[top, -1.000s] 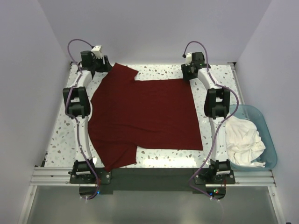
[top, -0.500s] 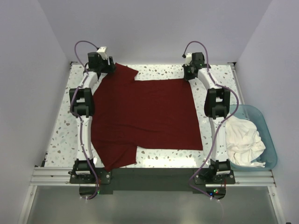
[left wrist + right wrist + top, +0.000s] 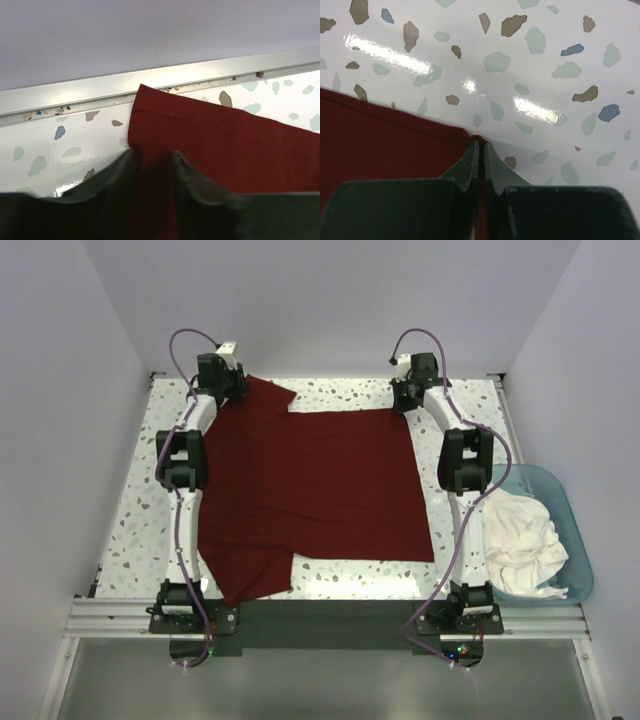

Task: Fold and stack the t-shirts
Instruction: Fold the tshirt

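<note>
The maroon t-shirt (image 3: pixel 310 490) lies spread flat on the speckled table, one sleeve pointing to the far left corner. My left gripper (image 3: pixel 230 388) is at that far sleeve; in the left wrist view its fingers (image 3: pixel 120 170) straddle the sleeve's edge (image 3: pixel 215 145) with a gap between them, cloth lying in the gap. My right gripper (image 3: pixel 406 405) is at the shirt's far right corner. In the right wrist view the right gripper (image 3: pixel 481 145) is shut on that corner of the maroon cloth (image 3: pixel 385 145). The white t-shirt (image 3: pixel 520 535) lies crumpled in the tub.
A light blue plastic tub (image 3: pixel 562 492) stands off the table's right edge beside the right arm. A metal rail (image 3: pixel 75 92) runs along the table's far edge, just beyond the sleeve. White walls close in on three sides.
My left arm has swung right, from beside the sleeve onto its edge, and its jaws have narrowed. The right arm and the shirt have stayed in place.
</note>
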Controlling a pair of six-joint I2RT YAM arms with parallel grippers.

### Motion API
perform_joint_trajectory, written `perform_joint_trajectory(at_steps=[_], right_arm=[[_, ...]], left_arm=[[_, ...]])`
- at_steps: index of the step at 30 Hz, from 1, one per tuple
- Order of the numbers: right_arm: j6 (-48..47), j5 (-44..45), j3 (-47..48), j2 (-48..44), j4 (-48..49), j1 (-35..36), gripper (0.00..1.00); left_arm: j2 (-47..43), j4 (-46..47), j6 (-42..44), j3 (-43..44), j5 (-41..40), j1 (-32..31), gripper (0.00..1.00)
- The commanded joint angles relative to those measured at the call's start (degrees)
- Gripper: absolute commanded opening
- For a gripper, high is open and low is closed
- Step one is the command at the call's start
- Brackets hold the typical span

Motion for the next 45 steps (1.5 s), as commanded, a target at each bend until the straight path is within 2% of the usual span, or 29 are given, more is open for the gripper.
perform_joint_trajectory(at_steps=[1,3,6,9,16,23,34,38,45], right_arm=[[-1.51,-0.96,-0.78,-1.01,-3.0,0.04,0.0],[-2.21,-1.4,-0.34,-1.27,-3.18,-0.05,0.0],[-2.57,-1.93,-0.51,-2.41,-2.92,-0.22,0.0],[-2.22,-3.07,-1.12,-3.82,-2.13,-0.57,0.0],[-1.95,-5.44,-3.23,-7.69,-0.72,-1.1,0.0],[-2.65,-6.41,-7.8,-12.78,0.33,-1.54,0.0],[-5.46,-8.69,-13.08,-18.32,-0.19,-1.89,0.0],[-7.66,-9.13,-15.53,-20.78,-0.54,-2.07,0.0],[-10.65,-10.8,-20.45,-25.0,-2.12,-1.98,0.0]], left_arm=[[1.04,-0.09,-0.66,2.28,0.91,0.15,0.33],[0.51,1.48,-0.65,2.28,1.18,0.24,0.21],[-0.8,4.38,-0.48,1.59,2.41,0.32,0.15],[-3.79,9.21,0.22,-1.04,3.81,0.24,0.01],[-11.87,16.43,3.3,-7.9,9.35,0.85,0.0],[-19.16,21.35,1.72,-16.87,16.28,3.83,0.0],[-34.54,26.62,4.52,-38.13,26.75,8.76,0.0],[-39.29,26.63,5.32,-45.15,30.26,9.9,0.0],[-50.01,20.93,16.28,-56.59,32.47,10.61,0.0]])
